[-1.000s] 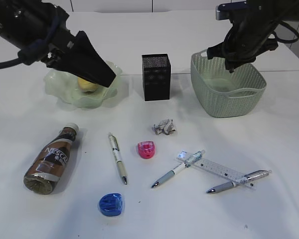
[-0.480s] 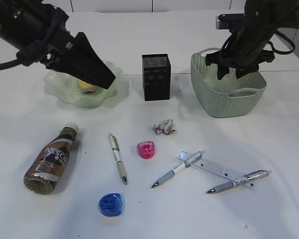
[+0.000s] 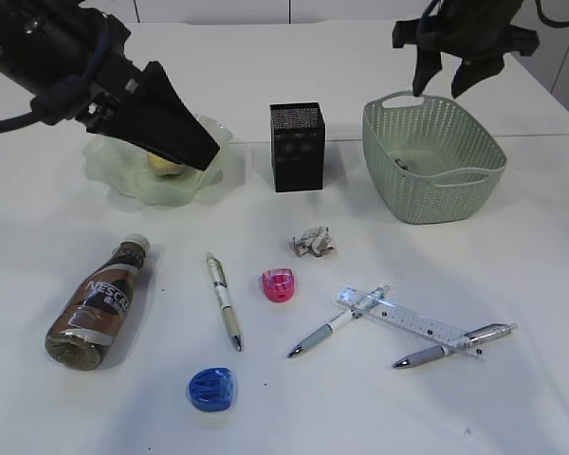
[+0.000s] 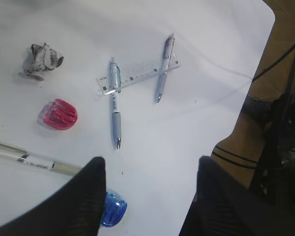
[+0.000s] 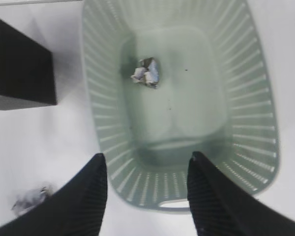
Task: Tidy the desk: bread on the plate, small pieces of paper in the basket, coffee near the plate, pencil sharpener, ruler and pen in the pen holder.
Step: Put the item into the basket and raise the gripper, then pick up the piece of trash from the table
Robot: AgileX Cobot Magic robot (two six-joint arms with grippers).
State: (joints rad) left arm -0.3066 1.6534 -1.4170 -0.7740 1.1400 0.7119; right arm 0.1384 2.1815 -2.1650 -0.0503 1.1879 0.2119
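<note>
The bread (image 3: 168, 163) lies in the ruffled green plate (image 3: 123, 180), partly behind my open, empty left gripper (image 3: 201, 148), which hovers above it (image 4: 150, 162). My right gripper (image 3: 450, 81) is open and empty, high above the basket (image 3: 434, 156). One paper wad (image 5: 146, 72) lies inside the basket (image 5: 246, 98). The other wad (image 3: 313, 243) sits on the desk. The coffee bottle (image 3: 98, 303) lies on its side at front left. The black pen holder (image 3: 297, 147) stands between plate and basket. The ruler (image 3: 412, 322) lies under two pens (image 3: 337, 322).
A third pen (image 3: 224, 301) lies near the middle. A pink sharpener (image 3: 279, 284) sits beside it and a blue sharpener (image 3: 211, 389) near the front edge. The left wrist view shows the desk's edge (image 4: 246, 93) with cables beyond.
My right gripper has risen from inside the basket to high above it, open. A paper wad now shows on the basket floor. The left arm has not moved.
</note>
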